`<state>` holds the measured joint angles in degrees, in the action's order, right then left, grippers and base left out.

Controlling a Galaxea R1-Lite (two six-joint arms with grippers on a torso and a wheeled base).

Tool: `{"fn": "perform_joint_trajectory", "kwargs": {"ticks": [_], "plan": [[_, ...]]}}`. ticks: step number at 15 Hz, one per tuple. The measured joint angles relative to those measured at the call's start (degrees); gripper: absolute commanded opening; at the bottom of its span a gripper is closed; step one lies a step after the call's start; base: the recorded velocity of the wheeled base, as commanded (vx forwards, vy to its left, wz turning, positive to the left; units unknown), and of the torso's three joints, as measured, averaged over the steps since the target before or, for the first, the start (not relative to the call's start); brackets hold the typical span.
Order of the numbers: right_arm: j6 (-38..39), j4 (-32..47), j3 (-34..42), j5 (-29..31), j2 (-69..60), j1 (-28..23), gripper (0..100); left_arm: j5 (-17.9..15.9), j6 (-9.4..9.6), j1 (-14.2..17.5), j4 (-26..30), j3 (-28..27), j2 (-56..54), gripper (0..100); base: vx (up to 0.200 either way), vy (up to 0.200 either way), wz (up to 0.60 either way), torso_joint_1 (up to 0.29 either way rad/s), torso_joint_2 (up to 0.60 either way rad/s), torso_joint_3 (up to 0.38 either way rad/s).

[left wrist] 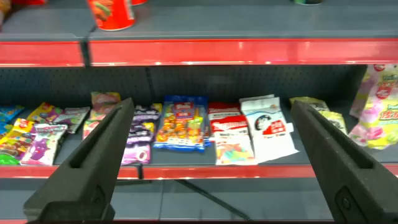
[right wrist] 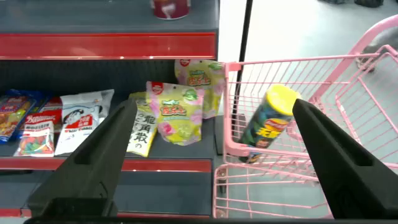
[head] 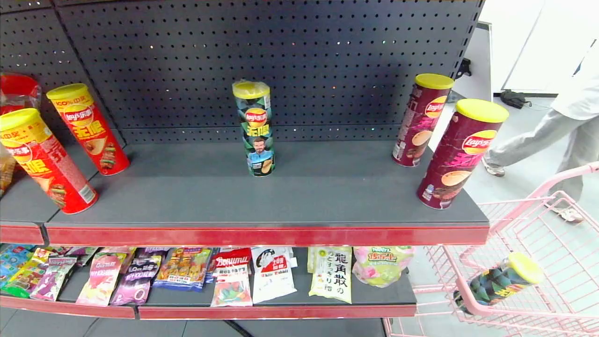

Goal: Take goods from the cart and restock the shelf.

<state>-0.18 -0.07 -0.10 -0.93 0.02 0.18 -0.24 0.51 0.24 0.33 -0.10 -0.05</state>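
A dark green chip can with a yellow lid lies tilted inside the pink cart, leaning against its near wall; the right wrist view has the can ahead. A matching green can stands upright mid-shelf on the grey shelf. My right gripper is open, low and in front of the cart and lower shelf, holding nothing. My left gripper is open too, facing the lower shelf's snack bags.
Two red cans stand at the shelf's left, two maroon cans at its right edge. Snack bags line the lower shelf. A person walks past behind the cart. Open shelf room lies either side of the green can.
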Motion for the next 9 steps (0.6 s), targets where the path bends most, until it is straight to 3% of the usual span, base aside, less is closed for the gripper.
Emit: {"fn": "perform_joint_trajectory", "kwargs": {"ticks": [2,3,9], "plan": [[0.1,0.0,0.0,0.0,0.0,0.0,100,0.0,0.02,0.0,0.0,0.0,0.0,100,0.000,-0.200,0.00,-0.005,0.00,0.005],[0.2,0.0,0.0,0.0,0.0,0.0,100,0.0,0.02,0.0,0.0,0.0,0.0,100,0.000,0.000,0.00,0.000,0.00,0.000],[0.2,0.0,0.0,0.1,0.0,0.1,100,0.0,0.02,0.1,0.0,0.0,0.0,100,0.000,0.000,-0.60,0.002,0.00,-0.002]]}}
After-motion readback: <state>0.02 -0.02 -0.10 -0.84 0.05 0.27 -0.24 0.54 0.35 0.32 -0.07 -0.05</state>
